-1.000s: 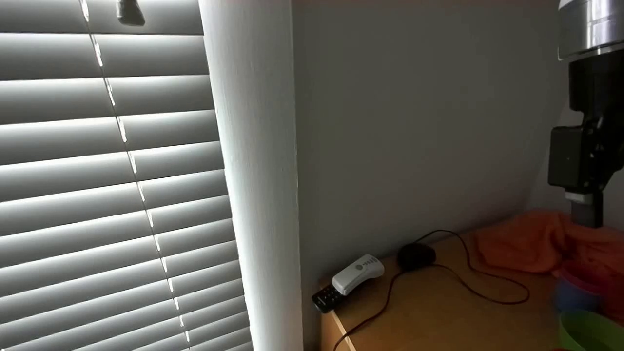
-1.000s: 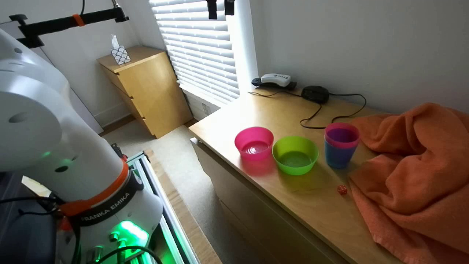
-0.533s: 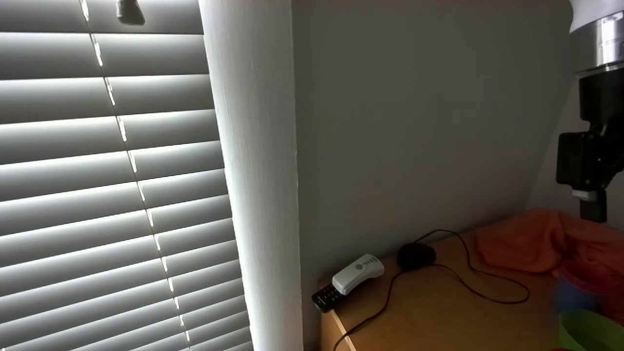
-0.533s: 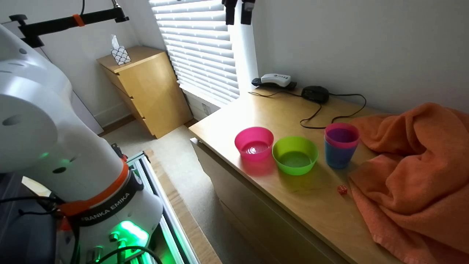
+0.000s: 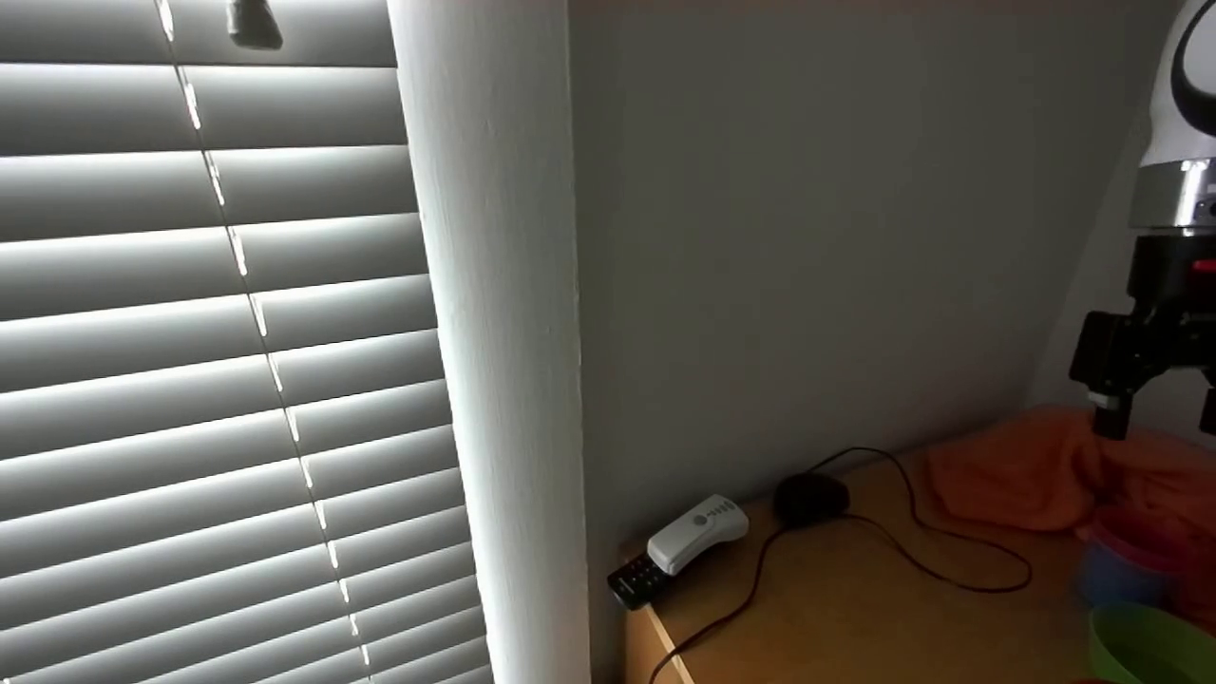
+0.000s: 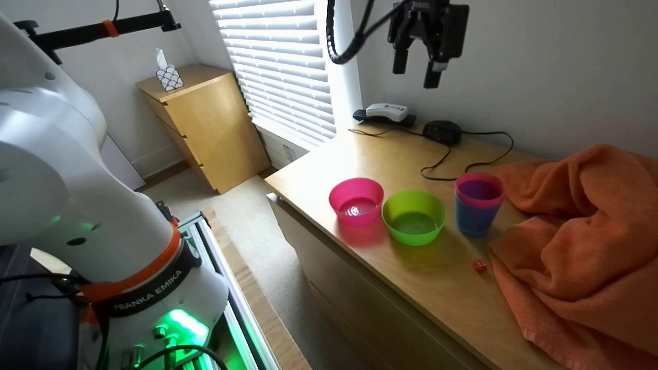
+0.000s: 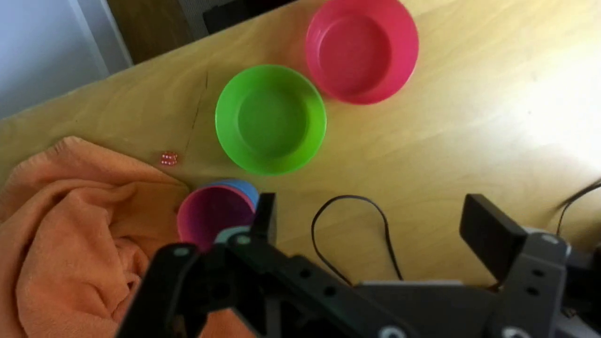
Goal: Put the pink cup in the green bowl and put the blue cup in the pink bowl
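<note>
Though rumpled, towel (image 6: pixel 591 241) beside cups (image 6: pixel 478 209).

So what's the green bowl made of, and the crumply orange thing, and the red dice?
Green bowl: probably plastic, smooth, maybe slightly see-through, since green tints the tabletop beside it.
Crumply orange thing: likely cloth, perhaps a towel; fuzzy, dull and softly folded.
Red dice: perhaps plastic; pale dots show, but it's too small to be sure.

Glossy pink bowl (image 6: pixel 357 199) (smooth plastic)
</note>
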Controlling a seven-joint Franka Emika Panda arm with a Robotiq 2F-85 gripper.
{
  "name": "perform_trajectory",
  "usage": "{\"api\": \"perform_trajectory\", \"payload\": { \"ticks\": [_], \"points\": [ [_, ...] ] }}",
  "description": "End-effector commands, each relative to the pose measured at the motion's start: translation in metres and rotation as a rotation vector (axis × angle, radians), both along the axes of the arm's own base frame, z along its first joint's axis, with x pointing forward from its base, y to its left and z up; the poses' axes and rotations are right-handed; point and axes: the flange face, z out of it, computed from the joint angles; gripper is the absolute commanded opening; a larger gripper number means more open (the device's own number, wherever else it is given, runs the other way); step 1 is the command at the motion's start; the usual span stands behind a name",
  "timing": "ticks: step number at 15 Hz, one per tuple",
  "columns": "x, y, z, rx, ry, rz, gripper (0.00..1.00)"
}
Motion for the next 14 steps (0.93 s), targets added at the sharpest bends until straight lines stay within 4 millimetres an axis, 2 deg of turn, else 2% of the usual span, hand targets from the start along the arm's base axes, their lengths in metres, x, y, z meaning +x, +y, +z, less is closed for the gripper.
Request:
{"api": "perform_trajectory", "payload": {
  "ticks": [1, 3, 4, 6, 8, 14],
  "points": [
    [0.005, -0.031, -0.036, 0.046, -0.033, 0.017, 1.0],
    [0.011, -0.047, -0.051, 0.053, 0.006, -0.049, 1.0],
    [0.007, -0.036, -0.039, 0.027, -0.012, -0.004, 1.0],
    [0.009, -0.046, -0.052, 0.038, 0.008, -0.029, 1.0],
    [0.011, -0.047, -0.054, 0.041, 0.01, -0.034, 1.0],
    [0.018, -0.069, -0.102, 0.078, 0.014, 0.055, 1.0]
  ]
}}
